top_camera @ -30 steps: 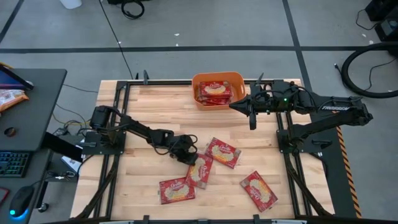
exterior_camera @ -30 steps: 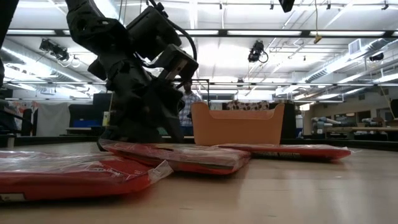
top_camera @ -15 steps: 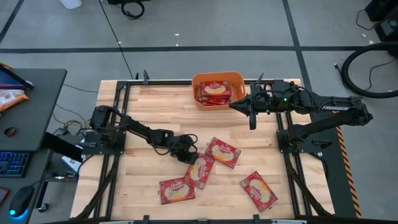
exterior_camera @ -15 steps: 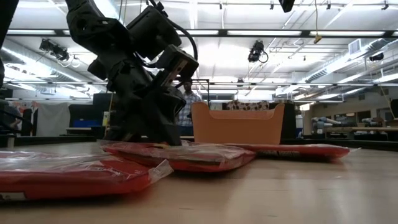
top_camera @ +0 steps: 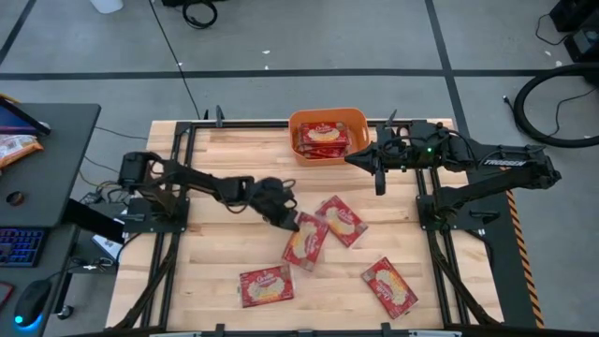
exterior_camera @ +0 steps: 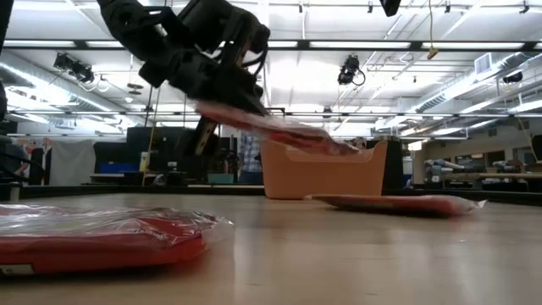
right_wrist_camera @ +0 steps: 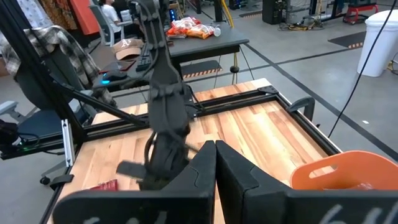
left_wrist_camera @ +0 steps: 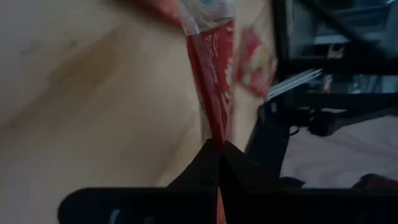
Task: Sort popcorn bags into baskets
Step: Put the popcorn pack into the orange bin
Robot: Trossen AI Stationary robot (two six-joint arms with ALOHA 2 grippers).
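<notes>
red popcorn bag point(top_camera: 305, 241) now lifted off the table, left fingers point(top_camera: 289, 222) clamped on its edge.

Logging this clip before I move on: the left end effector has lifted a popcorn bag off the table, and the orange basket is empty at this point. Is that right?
Not quite. The left end effector does hold a popcorn bag clear of the table, as the low view shows, but the orange basket is not empty: the high view shows red popcorn bags already lying inside it.
</notes>
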